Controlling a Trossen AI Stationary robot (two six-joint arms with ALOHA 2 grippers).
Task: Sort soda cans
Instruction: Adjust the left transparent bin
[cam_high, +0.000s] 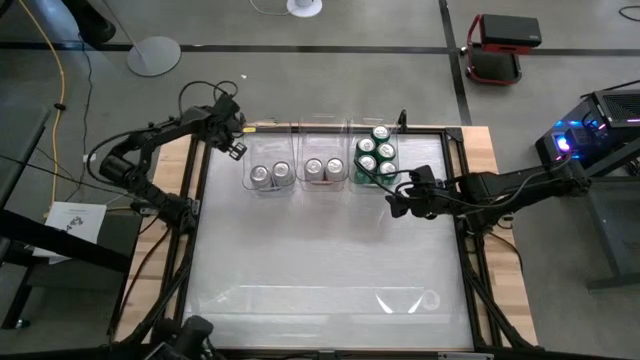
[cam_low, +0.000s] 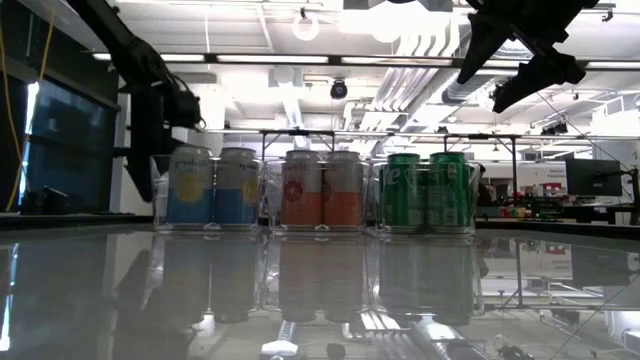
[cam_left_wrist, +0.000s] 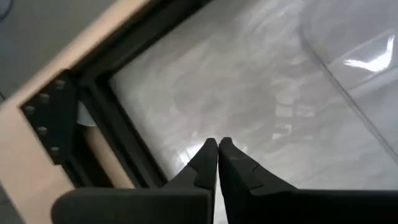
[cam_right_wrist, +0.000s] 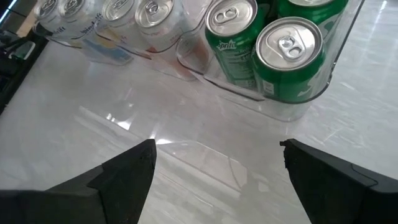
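Three clear bins stand in a row at the table's far middle, and the soda cans stand upright in them on their bases. The left bin (cam_high: 270, 172) holds two blue-and-silver cans (cam_low: 213, 187), the middle bin (cam_high: 323, 168) two orange-and-silver cans (cam_low: 322, 188), and the right bin (cam_high: 375, 156) several green cans (cam_right_wrist: 291, 56). My left gripper (cam_left_wrist: 217, 142) is shut on nothing, low over the table near its far left corner (cam_high: 238, 150). My right gripper (cam_right_wrist: 217, 146) hangs open above the table, just on the near side of the green cans' bin (cam_high: 394, 202), and touches nothing.
The table's dark frame and wooden rim (cam_left_wrist: 37, 155) run close beside my left gripper. The glossy tabletop (cam_high: 320, 270) stretches bare from the bins to the near edge. Beyond the table, on the floor, stand a round lamp base (cam_high: 153, 55) and a red-and-black cart (cam_high: 497, 48).
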